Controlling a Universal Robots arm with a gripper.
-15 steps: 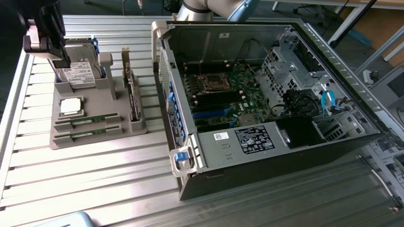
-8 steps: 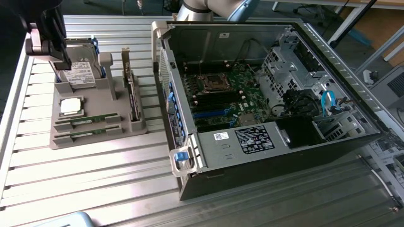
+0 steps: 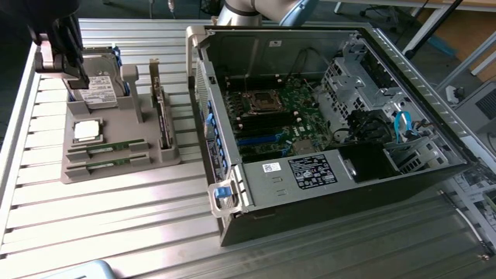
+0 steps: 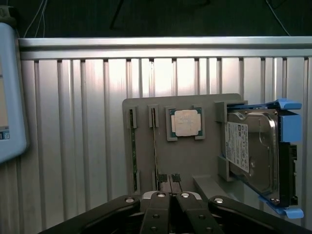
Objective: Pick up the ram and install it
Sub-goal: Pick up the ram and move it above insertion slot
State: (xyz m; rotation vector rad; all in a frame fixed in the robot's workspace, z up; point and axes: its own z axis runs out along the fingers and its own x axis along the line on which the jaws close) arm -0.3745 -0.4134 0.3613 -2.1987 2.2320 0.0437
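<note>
I'm at the approach step. My gripper (image 4: 169,181), fingers pressed together, hovers over the gray holder (image 3: 116,131) at the exterior view's left. The ram (image 3: 105,149) lies slotted there, untouched. Grasping it, I judge, calls for opening up and aligning along the stick.

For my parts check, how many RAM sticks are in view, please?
2. One ram at the grey holder's edge; the other ram beside it, towards the CPU chip. More could be hidden in the case.
</note>
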